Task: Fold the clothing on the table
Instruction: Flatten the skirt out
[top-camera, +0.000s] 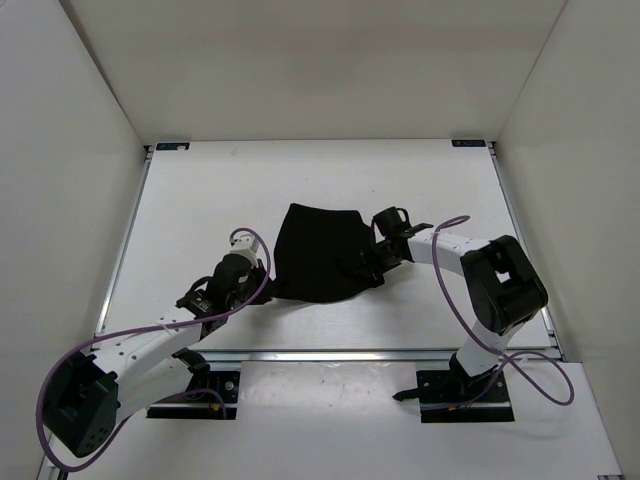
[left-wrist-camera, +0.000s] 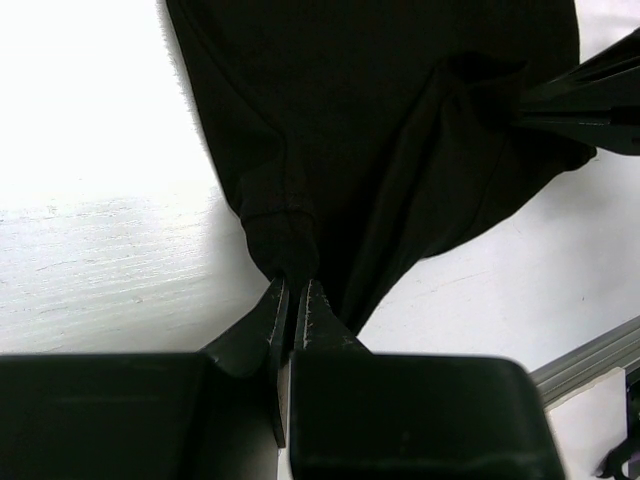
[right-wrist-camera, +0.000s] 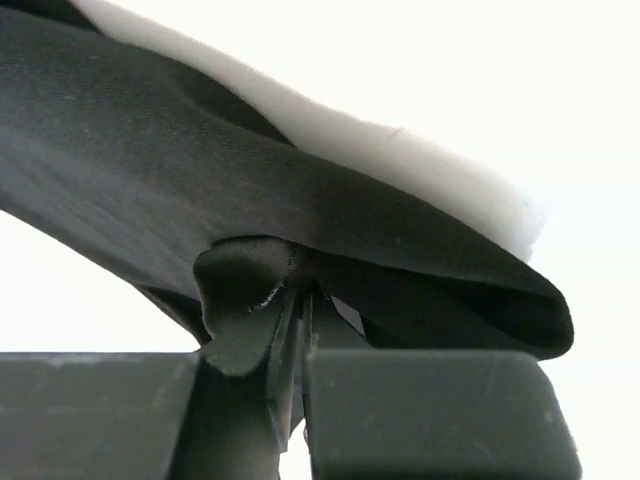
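The left arm (top-camera: 140, 350) and right arm (top-camera: 455, 250) have white links and blocky black joint housings (top-camera: 505, 285). A purple cable (top-camera: 452, 305) loops along each. The left end effector (left-wrist-camera: 293, 292) and right end effector (right-wrist-camera: 300, 296) have dark, matte, tapering fingers. The base plates (top-camera: 470, 408) are black.

The matte black clothing (top-camera: 318, 255) lies bunched and creased near the middle of the white table (top-camera: 200, 200).
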